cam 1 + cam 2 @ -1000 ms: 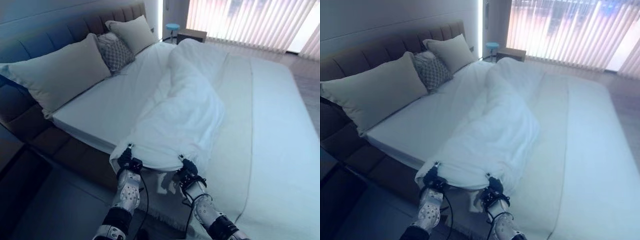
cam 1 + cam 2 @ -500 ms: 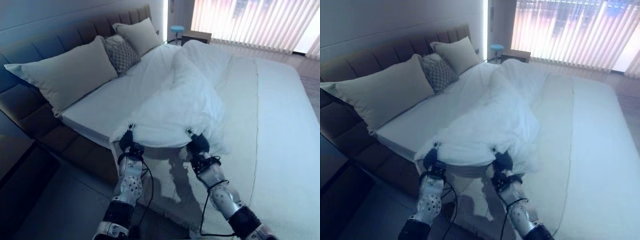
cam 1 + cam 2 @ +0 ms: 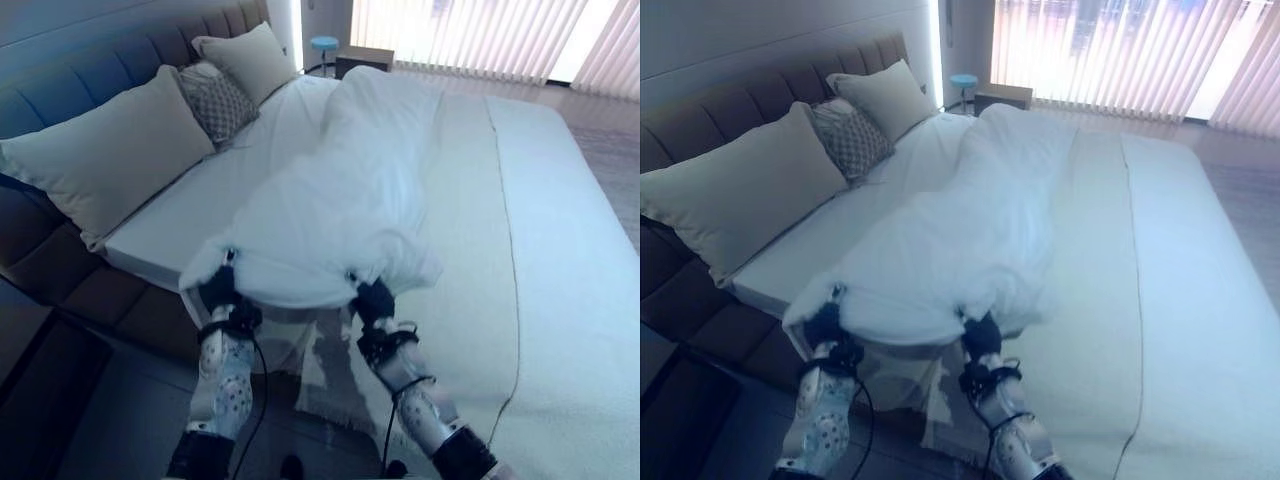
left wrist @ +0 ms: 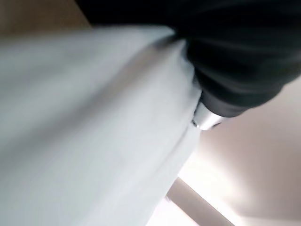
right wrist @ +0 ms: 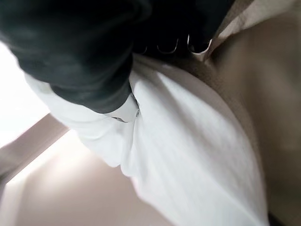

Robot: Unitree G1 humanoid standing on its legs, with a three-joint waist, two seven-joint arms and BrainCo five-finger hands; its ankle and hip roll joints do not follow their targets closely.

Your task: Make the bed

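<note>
Right, both hands are gripping the near edge of the white duvet, which is lying bunched in a long ridge down the middle of the bed. The left hand is pinching one corner of the hem and the right hand is taking the cloth a little way along, each with fingers curled into the fabric (the wrist views show white cloth pressed right against the dark covers). The lifted edge is hanging just off the side of the mattress, with the bare sheet showing between the duvet and the headboard.

Up at the head, two big pillows, the nearer pillow and the far pillow, are leaning against the headboard with a patterned cushion wedged between them. A beige blanket is lying flat beside the ridge, on the window side.

By the look of it, this is the spreading step, and it is not far along: most of the duvet is heaped rather than flat. The next move is calling for both hands to travel together, keeping the hem taut and level between them, and to carry it toward the pillows so the bare sheet gets covered. Uneven pulling would likely twist the ridge instead of opening it.
</note>
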